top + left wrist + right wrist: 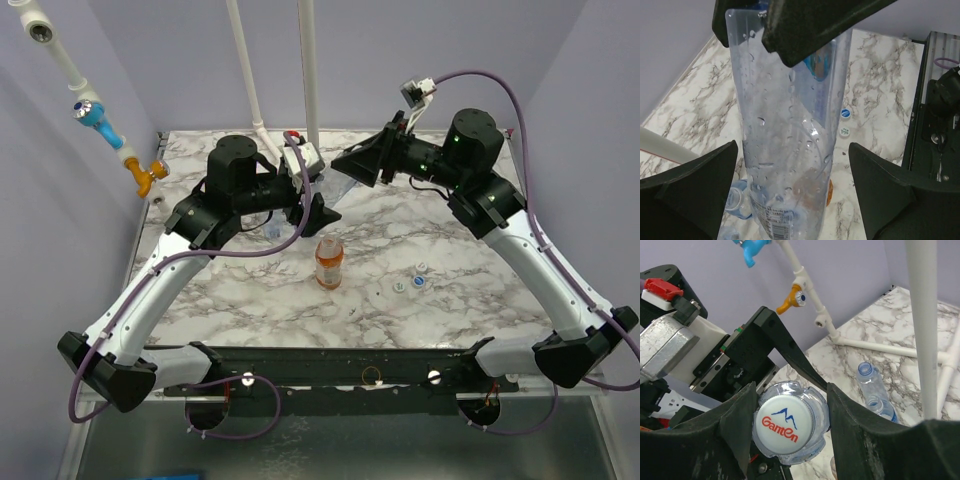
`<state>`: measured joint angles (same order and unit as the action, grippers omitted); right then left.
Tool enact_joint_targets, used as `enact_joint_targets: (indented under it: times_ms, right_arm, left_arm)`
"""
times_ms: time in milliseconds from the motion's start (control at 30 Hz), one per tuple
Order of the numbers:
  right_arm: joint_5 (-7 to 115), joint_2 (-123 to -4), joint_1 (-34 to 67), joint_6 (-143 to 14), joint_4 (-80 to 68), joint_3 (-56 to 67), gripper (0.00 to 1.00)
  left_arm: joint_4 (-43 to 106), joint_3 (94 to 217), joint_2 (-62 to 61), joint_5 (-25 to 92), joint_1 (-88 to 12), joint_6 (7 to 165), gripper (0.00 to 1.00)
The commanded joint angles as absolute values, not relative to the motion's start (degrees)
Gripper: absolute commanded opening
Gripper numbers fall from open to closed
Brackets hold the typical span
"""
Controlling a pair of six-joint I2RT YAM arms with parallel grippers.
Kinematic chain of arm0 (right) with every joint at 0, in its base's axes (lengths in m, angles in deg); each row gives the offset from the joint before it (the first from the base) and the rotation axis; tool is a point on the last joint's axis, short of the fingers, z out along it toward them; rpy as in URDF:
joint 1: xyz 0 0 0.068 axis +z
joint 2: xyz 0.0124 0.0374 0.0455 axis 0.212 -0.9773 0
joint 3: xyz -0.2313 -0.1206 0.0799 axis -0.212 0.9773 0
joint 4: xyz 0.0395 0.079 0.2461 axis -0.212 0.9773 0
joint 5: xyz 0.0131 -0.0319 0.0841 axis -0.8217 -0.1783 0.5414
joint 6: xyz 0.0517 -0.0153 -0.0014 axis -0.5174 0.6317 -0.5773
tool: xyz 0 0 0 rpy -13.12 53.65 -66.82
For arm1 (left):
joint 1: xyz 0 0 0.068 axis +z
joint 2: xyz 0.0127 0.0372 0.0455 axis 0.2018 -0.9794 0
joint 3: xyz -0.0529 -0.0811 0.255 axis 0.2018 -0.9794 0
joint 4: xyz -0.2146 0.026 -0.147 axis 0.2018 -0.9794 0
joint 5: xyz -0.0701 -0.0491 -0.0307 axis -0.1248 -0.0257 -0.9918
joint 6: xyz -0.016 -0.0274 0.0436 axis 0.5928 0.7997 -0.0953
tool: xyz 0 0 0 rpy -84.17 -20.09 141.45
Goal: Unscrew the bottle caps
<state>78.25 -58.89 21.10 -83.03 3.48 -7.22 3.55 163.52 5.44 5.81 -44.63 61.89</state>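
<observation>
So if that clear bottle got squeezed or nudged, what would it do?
The clear bottle is probably light: only droplets show inside. Its thin-looking see-through wall would likely dent under a hard squeeze. Held in the air, it would drop to the table if the right gripper pinching its white cap let go.

Right gripper (pixel 790 424) pinching capped top of clear bottle (pixel 818 405), white cap (pixel 785 426) facing lens; two uncapped bottles (pixel 871 384) right on marble table (pixel 840 362) by white pipes (pixel 927 330).
</observation>
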Motion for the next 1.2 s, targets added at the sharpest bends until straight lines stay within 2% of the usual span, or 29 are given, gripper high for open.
enact_joint_targets:
  times_ms: [0,167,333,400,533,600,633,733,833,933,1167]
  right_arm:
    - [82.05,-59.38,21.77,-84.45,-0.52,-5.28,0.22]
    - [81.42,-57.92,21.86,-84.07,-1.30,-3.87,0.22]
    - [81.45,-57.10,21.86,-84.22,-2.54,-2.78,0.22]
    - [81.77,-56.74,21.85,-84.54,-3.39,-2.24,0.22]
    - [82.31,-56.54,21.86,-85.22,-4.90,-1.86,0.22]
    - [82.59,-56.64,21.86,-85.44,-5.33,-2.03,0.23]
    - [82.61,-56.74,21.86,-85.51,-5.51,-2.20,0.27]
    - [81.37,-56.89,21.86,-85.60,-5.04,-2.97,0.54]
    - [76.59,-56.51,21.85,-84.92,-3.03,-4.42,0.72]
    - [71.10,-55.07,21.86,-83.95,-1.49,-4.84,0.78]
    - [67.05,-53.51,21.86,-84.28,-0.77,-4.78,0.78]
  left_arm:
    - [5.47,163.55,4.75,7.91,-44.95,60.96,0.88]
    - [5.93,162.48,5.92,5.60,-44.90,63.48,0.82]
    - [6.23,160.88,6.69,4.42,-44.86,65.47,0.71]
    - [6.38,160.44,6.97,4.40,-44.84,65.55,0.62]
    - [6.43,160.15,7.37,4.47,-44.75,65.19,0.33]
    - [6.54,160.06,7.56,4.45,-44.78,65.53,0.31]
    - [6.55,160.00,7.71,4.48,-44.78,65.70,0.30]
    - [6.80,160.06,8.14,4.42,-44.69,65.81,0.28]
    - [7.19,160.08,8.70,5.03,-44.55,66.10,0.23]
    - [8.64,159.43,9.32,6.42,-44.50,67.84,0.18]
    - [11.89,157.48,10.16,8.34,-44.42,70.93,0.07]
